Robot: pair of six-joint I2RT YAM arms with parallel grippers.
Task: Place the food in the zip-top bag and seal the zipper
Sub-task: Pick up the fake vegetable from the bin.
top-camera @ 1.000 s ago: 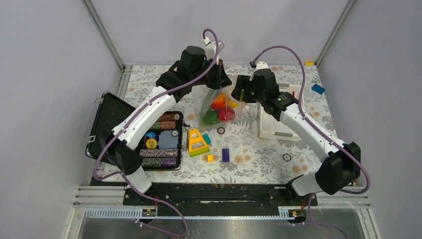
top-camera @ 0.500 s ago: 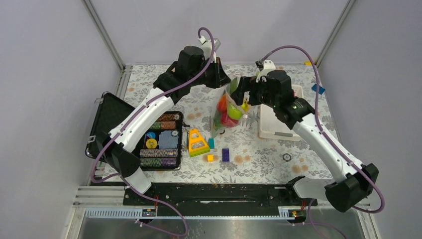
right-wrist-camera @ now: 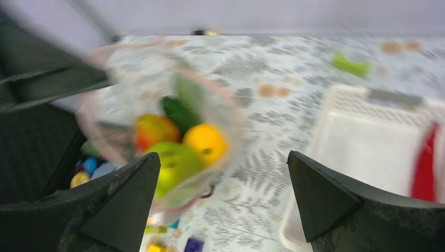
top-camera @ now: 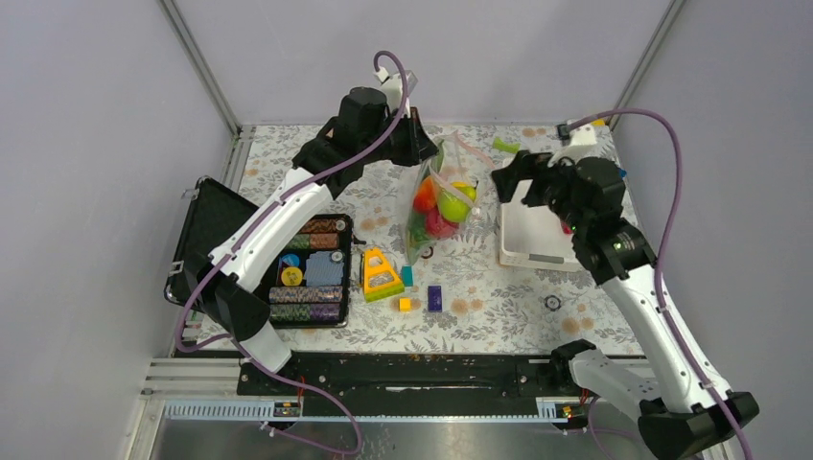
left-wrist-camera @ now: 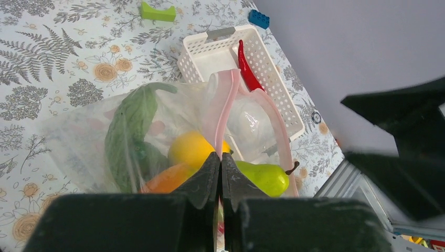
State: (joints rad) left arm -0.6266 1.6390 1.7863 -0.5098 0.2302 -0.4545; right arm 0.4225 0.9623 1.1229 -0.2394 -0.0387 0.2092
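We judge the floppy zip-top bag heavy with food, best held where our left tool clenches the zipper; our right tool hangs released.

Floral table with basket, case, toy bricks

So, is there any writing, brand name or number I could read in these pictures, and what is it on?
No text can be read.
The chips in the black case bear patterns too small to make out.
The clear bag, the white basket and the yellow triangular toy show no print.
The right wrist view is blurred.
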